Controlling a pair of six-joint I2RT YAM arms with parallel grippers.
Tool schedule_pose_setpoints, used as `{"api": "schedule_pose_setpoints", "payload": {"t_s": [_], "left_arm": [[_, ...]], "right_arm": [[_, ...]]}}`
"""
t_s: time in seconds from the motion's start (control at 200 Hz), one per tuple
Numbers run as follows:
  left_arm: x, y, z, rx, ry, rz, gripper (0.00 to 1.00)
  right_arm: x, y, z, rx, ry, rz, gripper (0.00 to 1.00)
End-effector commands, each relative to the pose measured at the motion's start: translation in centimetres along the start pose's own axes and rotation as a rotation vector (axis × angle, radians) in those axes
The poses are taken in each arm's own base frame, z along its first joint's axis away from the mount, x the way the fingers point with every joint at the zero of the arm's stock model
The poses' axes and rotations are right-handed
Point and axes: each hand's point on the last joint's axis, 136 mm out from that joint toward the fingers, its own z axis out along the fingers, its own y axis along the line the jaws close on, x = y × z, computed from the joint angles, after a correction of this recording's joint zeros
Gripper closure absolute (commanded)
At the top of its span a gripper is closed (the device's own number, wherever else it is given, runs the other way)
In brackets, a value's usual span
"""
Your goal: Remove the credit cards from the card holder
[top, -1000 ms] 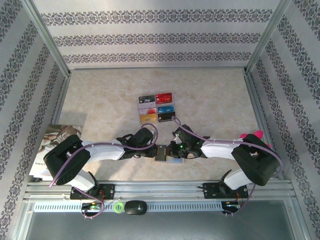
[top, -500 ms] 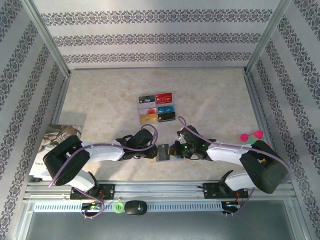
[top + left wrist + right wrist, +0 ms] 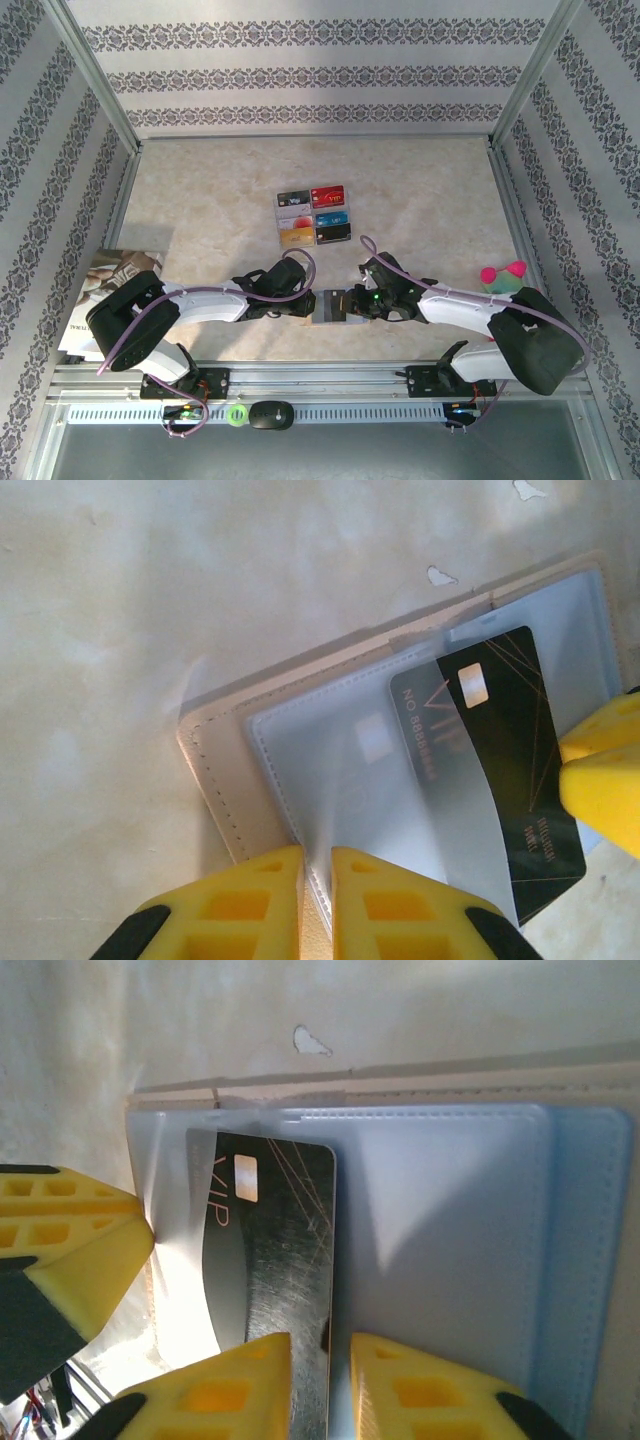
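**Card holder open between both tools**

The card holder point(image 3: 300, 740) lies open on the worktop point(image 3: 100, 630) — left tool point(image 3: 318, 885) pinching its sleeve edge, right tool point(image 3: 320, 1385) narrowly parted over the black VIP card point(image 3: 285, 1260), which sticks partly out of a clear pocket point(image 3: 340, 770).

White-and-black arms point(image 3: 205, 300) carry purple cables point(image 3: 380, 258) and yellow gripper fingers point(image 3: 230, 910).
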Motion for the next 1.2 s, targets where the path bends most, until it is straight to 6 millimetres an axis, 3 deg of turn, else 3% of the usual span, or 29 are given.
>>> {"api": "schedule_pose_setpoints", "payload": {"t_s": [0.0,0.36,0.425,0.53,0.725,1.009,1.084,1.194], "left_arm": [[2.1,1.7,0.3,-0.069,0.067,-0.001,0.86],[2.1,1.3,0.6,-0.050,0.076,0.004,0.86],[2.1,1.2,0.5,-0.048,0.078,0.005,0.86],[2.1,1.3,0.4,-0.054,0.078,0.005,0.87],[1.7,1.6,-0.1,-0.066,0.059,0.009,0.87],[1.0,1.3,-0.1,-0.049,0.051,0.011,0.86],[0.5,0.9,-0.4,-0.036,0.041,0.015,0.81],[-0.6,-0.2,-1.2,-0.003,0.014,0.032,0.65]], "right_arm": [[-0.7,0.6,-0.1,-0.020,-0.009,-0.017,0.71],[-0.1,-0.1,1.0,-0.021,0.037,-0.007,0.70],[0.1,-0.1,1.3,-0.027,0.046,-0.007,0.75],[0.0,-0.2,1.2,-0.021,0.041,-0.006,0.90],[-0.7,-1.0,-0.7,0.023,-0.022,-0.012,0.99],[-1.6,-1.4,-3.9,0.076,-0.083,-0.072,1.00],[-2.0,-0.5,-4.8,0.066,-0.094,-0.131,1.00],[-2.8,1.5,-6.2,0.042,-0.115,-0.246,1.00]]}}
